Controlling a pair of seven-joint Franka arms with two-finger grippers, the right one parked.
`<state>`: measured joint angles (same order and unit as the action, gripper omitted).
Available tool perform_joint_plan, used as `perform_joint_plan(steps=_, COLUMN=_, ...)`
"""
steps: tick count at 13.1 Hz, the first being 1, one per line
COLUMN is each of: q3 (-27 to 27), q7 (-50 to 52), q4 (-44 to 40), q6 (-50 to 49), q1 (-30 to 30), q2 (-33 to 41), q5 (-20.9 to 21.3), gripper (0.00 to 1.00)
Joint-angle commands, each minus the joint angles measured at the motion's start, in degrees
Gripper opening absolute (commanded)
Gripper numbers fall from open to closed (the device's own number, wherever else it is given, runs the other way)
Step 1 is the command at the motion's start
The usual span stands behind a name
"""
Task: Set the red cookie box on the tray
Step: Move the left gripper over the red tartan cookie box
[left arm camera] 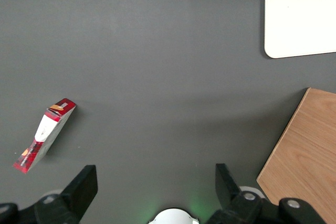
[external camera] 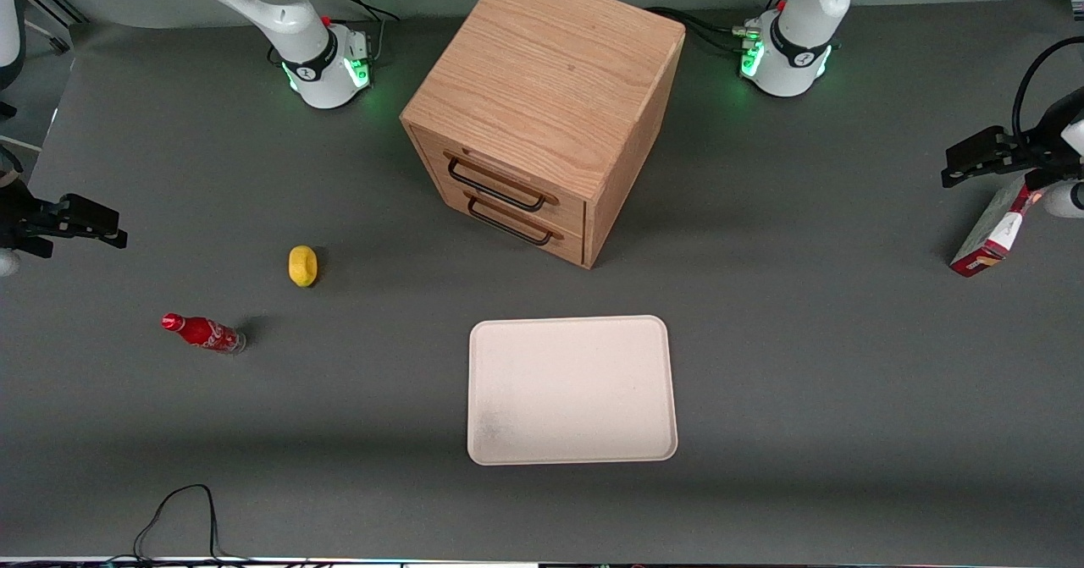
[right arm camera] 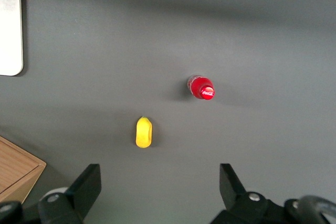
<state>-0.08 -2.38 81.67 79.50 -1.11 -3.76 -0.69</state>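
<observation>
The red cookie box [external camera: 989, 234] stands tilted on its edge on the grey table, at the working arm's end; it also shows in the left wrist view [left arm camera: 45, 134]. My left gripper [external camera: 961, 166] hovers above the box, open and empty, with its fingers [left arm camera: 84, 184] spread wide over bare table and apart from the box. The cream-white tray [external camera: 572, 390] lies flat and empty near the table's middle, nearer the front camera than the cabinet; one corner of it shows in the left wrist view [left arm camera: 302, 14].
A wooden cabinet [external camera: 542, 102] with two drawers stands mid-table, farther from the front camera than the tray. A yellow object [external camera: 302, 265] lies and a small red soda bottle [external camera: 203, 333] stands upright toward the parked arm's end. A black cable [external camera: 178, 517] loops at the front edge.
</observation>
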Motion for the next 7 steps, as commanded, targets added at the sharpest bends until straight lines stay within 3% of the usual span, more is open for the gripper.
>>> perform_joint_plan(steps=1, q3=-0.2, q7=-0.6, q4=-0.5, q6=-1.2, q1=-0.1, q2=0.7, q5=0.2, gripper=1.0)
perform_joint_plan(steps=7, q3=-0.1, q7=-0.8, q4=0.0, q6=-1.9, q1=0.1, q2=0.9, q5=0.6, gripper=1.0)
